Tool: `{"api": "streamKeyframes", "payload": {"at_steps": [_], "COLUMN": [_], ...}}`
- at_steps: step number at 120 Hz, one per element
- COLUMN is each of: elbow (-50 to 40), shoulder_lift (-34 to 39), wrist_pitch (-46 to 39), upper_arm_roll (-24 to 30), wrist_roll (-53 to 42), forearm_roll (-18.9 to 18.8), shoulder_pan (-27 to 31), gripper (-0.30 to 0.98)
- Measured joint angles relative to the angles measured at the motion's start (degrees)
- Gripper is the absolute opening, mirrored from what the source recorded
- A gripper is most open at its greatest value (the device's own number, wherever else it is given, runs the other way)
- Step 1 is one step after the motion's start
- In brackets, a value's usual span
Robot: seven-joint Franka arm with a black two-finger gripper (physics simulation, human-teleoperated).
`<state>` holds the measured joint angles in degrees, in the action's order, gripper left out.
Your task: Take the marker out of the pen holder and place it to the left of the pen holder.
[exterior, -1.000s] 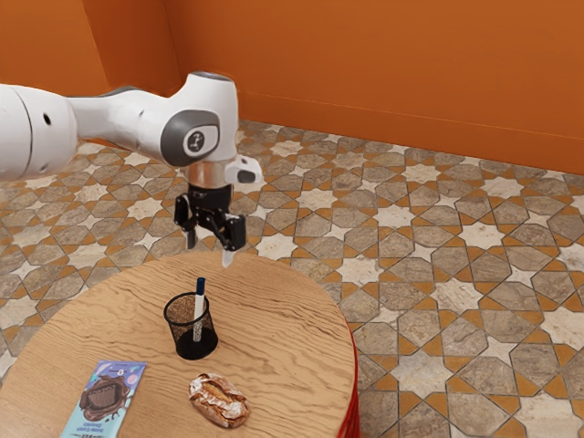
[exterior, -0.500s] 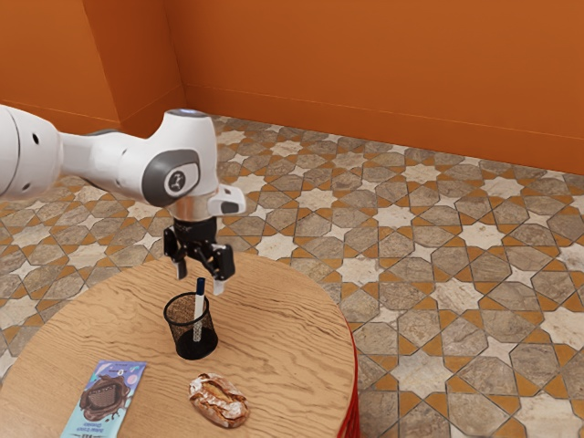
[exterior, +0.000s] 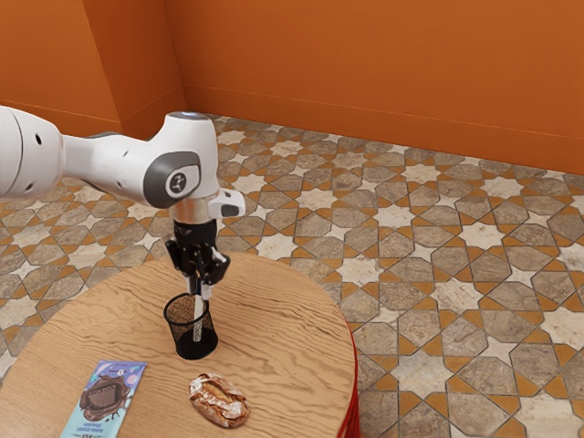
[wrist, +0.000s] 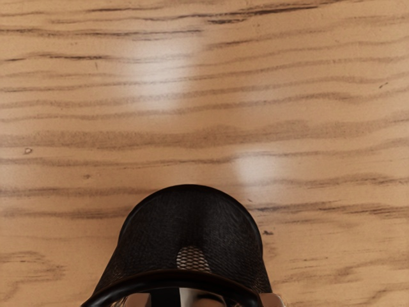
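Observation:
The black gripper (exterior: 199,289) points down over the wire pen holder (exterior: 193,343) in the exterior view. Its fingers are drawn in around the upper end of the marker (exterior: 198,321), shut on it just above the rim. The marker stands nearly upright, its lower part inside the holder. The holder (wrist: 192,224) appears in the wrist view below the hand, its near rim crossing in front of the marker. The dark cap is mostly hidden by the fingers.
A round wooden table (exterior: 283,342) holds a chocolate packet (exterior: 105,400) and a crusty bread roll (exterior: 219,400), both toward the exterior view's lower edge. The bread lies close to the pen holder. Tiled floor (exterior: 456,292) surrounds the table.
My hand has come down to the marker's top. The fingers, wide apart half a second ago, have drawn together around it. Holder, bread and packet have not moved.

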<state>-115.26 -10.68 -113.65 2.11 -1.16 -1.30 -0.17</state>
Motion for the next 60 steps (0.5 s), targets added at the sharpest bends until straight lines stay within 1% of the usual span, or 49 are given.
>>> {"api": "streamKeyframes", "payload": {"at_steps": [15, 28, 36, 48, 60], "elbow": [0.3, 0.7, 1.3, 3.9, 11.3], "shoulder_lift": [0.3, 2.0, 4.3, 8.9, 10.1], "wrist_pitch": [0.1, 0.8, 1.9, 6.0, 14.4], "upper_arm_roll": [0.0, -0.6, -1.1, -1.4, -3.2], "wrist_roll": [-0.1, -0.1, 0.0, 0.2, 0.4], "forearm_roll": [0.0, -0.3, -0.6, -1.2, -3.3], "shoulder_pan": [0.0, 0.0, 0.0, 0.3, -1.3], "gripper": [0.01, -0.03, -0.05, -0.07, -0.08]}}
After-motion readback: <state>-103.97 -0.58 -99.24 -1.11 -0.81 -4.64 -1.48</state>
